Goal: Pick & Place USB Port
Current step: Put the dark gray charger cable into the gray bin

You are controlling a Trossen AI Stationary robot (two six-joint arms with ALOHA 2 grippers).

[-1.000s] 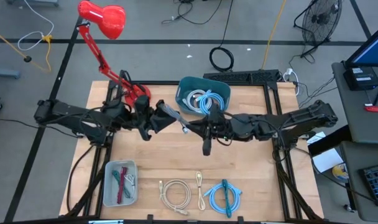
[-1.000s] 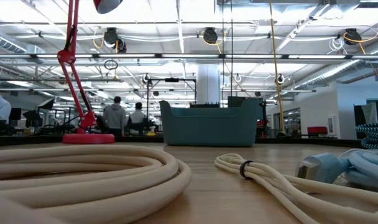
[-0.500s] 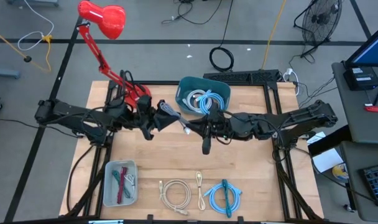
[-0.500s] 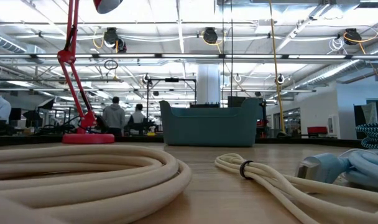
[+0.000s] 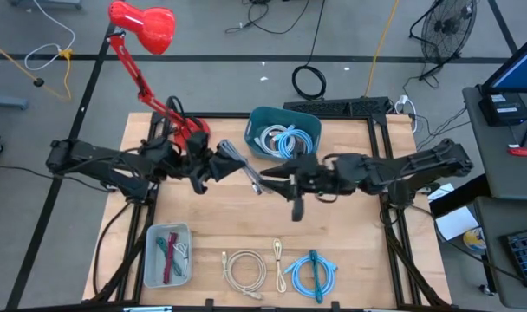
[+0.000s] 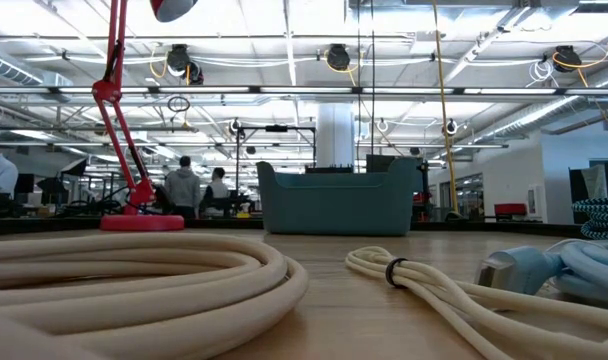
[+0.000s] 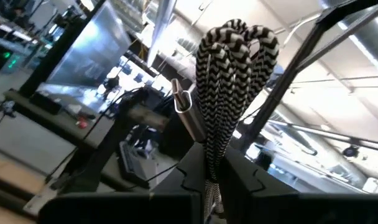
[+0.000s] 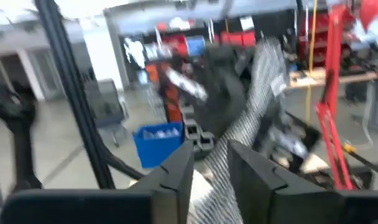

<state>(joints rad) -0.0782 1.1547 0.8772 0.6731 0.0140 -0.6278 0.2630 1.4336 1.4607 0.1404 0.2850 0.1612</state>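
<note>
Over the middle of the wooden table [image 5: 350,251] the 2 dark arms meet, each reaching in from its own side. Behind them sits the teal bin [image 5: 256,128] with pale blue and white cables coiled inside, and at the far left corner the red desk lamp [image 5: 142,26] leans out over the floor. Along the near edge lie a grey tray [image 5: 151,260] of red and green cables, a cream cable coil [image 5: 244,269], a small cream bundle [image 5: 278,251] and a blue cable coil [image 5: 313,273].

The left gripper [image 5: 213,166] is pinched narrow on the black-and-white braided USB cable [image 7: 232,93]; in its own wrist view the folded bundle stands up between the fingers [image 7: 251,180], silver plug [image 7: 188,109] sticking out to one side. The cable hangs in the air between the 2 arms, just in front of the bin. The right gripper [image 5: 268,179] sits at the cable's other end, its fingers [image 8: 176,171] parted a little with the braid running between them; I cannot tell whether they touch it
</note>
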